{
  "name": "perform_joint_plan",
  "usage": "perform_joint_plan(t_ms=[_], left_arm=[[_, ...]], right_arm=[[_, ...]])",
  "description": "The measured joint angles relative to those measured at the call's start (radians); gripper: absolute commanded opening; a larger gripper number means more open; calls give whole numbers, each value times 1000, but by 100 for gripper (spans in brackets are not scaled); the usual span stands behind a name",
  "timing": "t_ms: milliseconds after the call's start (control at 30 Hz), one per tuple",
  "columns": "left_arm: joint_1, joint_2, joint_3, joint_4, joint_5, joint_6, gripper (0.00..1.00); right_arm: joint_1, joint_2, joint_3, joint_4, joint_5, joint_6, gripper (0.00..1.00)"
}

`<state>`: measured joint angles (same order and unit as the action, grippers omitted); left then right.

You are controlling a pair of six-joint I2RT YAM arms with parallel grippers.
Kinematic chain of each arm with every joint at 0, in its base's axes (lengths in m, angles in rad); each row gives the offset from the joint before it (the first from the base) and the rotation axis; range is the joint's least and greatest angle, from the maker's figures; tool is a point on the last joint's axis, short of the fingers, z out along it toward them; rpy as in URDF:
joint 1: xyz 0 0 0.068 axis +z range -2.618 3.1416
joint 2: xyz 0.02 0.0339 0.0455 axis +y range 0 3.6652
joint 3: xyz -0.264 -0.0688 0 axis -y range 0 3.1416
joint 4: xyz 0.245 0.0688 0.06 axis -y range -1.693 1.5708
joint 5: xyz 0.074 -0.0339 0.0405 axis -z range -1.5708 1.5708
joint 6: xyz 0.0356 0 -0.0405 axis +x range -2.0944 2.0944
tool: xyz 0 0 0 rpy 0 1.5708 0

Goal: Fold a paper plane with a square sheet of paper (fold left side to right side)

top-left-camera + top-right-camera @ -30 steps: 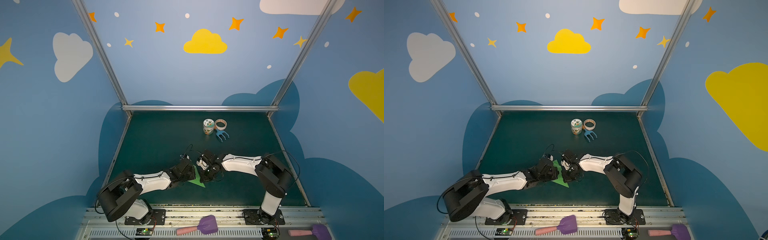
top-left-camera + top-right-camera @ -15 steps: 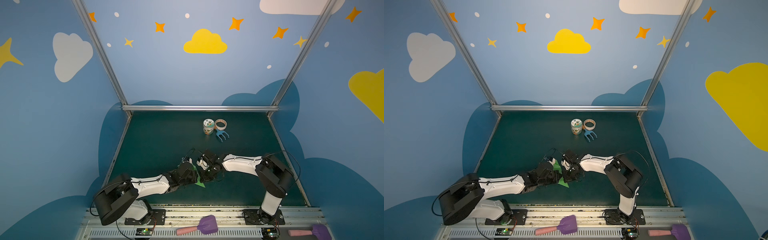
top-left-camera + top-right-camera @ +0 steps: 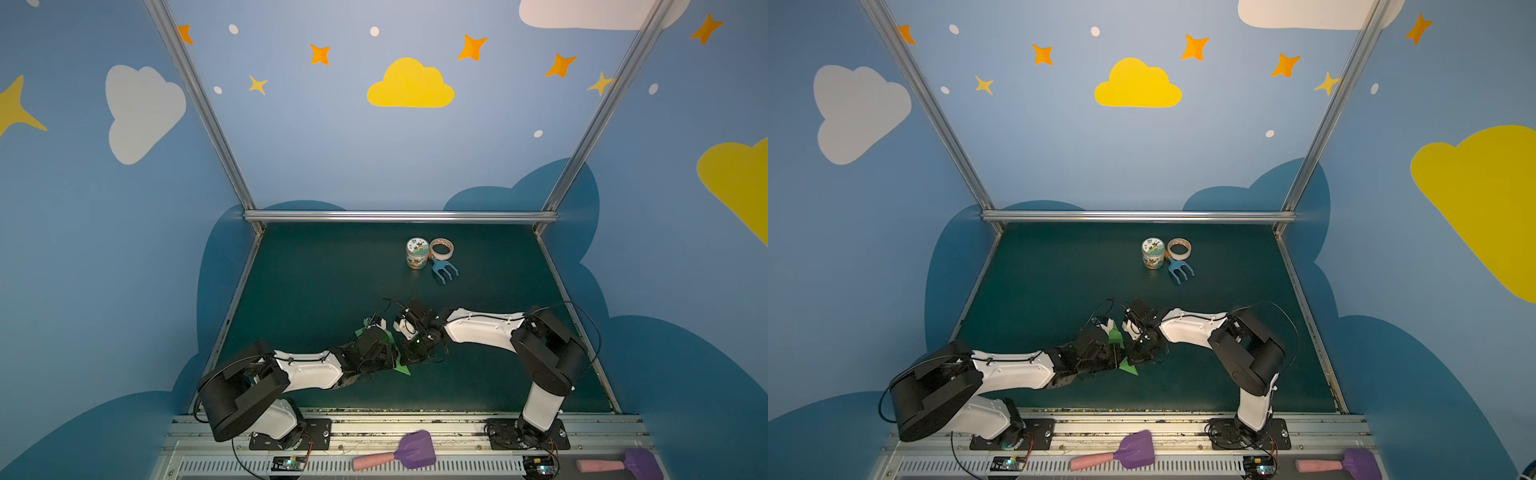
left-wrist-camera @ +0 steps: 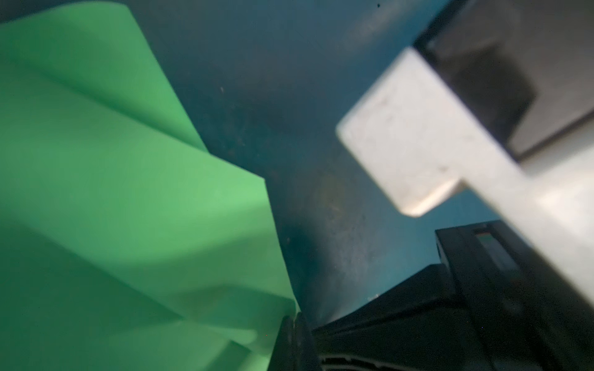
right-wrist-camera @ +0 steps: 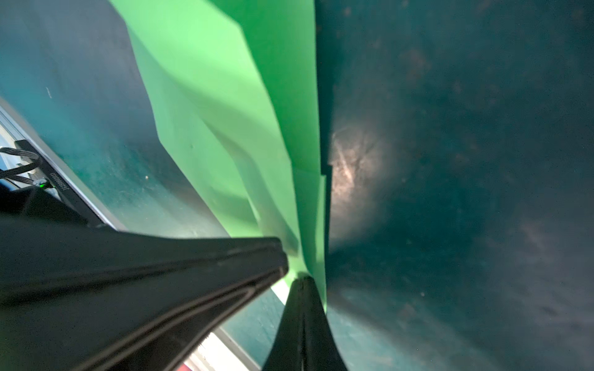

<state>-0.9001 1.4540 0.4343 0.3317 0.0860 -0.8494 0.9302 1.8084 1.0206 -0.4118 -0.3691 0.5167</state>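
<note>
Since the left claw (image 4: 294,324) and the right claw (image 5: 302,286) both pinched the paper plane (image 5: 231,112), opposite pulls could tear it.

The bright green paper (image 5: 225,112) is held folded into layered flaps, narrowing to a point, near the front middle of the dark table (image 3: 332,282), its flaps not lying fully flat.
</note>
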Motion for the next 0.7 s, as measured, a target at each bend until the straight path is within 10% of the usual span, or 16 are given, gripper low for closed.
perform_joint_plan(t_ms=[700], left_arm=[[10, 11, -49, 68, -86, -46, 4]], right_arm=[[-11, 0, -10, 12, -22, -7, 0]])
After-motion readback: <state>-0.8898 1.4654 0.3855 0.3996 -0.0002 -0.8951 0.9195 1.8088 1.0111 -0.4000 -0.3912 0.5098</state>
